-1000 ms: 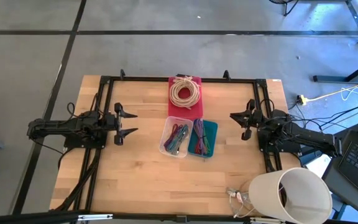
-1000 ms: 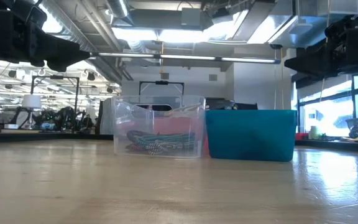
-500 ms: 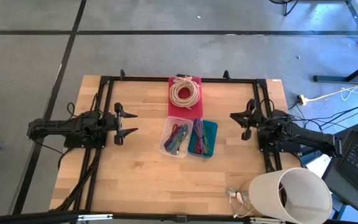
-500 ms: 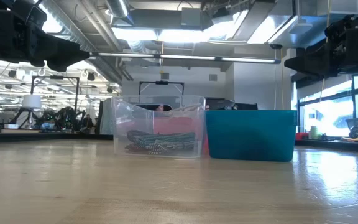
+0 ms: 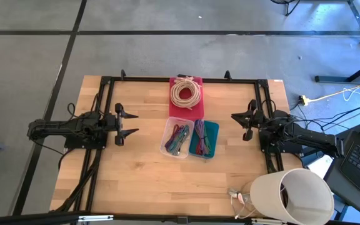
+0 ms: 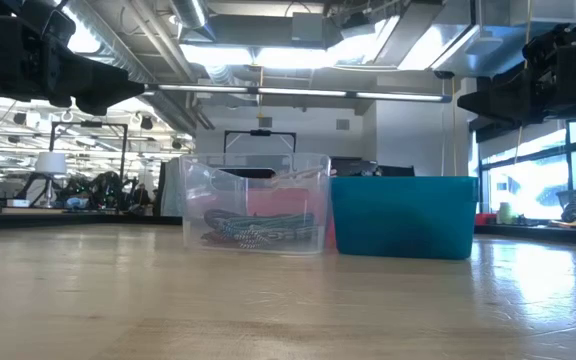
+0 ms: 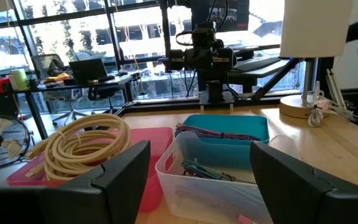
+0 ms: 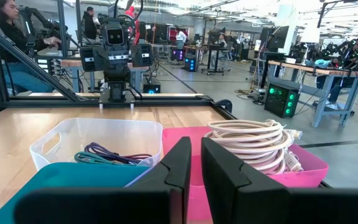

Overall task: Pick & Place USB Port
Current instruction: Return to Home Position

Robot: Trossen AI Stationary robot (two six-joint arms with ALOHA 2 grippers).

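Wooden table (image 5: 136, 181) with three bins mid-table: pink bin (image 5: 174, 113) holding one cream cable coil (image 5: 185, 92); clear bin (image 5: 165, 147) and blue bin (image 5: 215, 134) side by side, coloured cables (image 5: 179, 138) in each. Two grippers, both empty: left gripper (image 5: 132, 124) at the left side, fingers spread; right gripper (image 5: 238, 125) at the right side, fingers nearly together.

Low view: pink bin (image 6: 273, 203) mostly hidden behind clear bin (image 6: 198, 200); blue bin (image 6: 403, 215) wall conceals contents; left arm (image 6: 28, 60), right arm (image 6: 543, 80) cut by top edge; high view: cables (image 5: 179, 139) connector type too small to tell.
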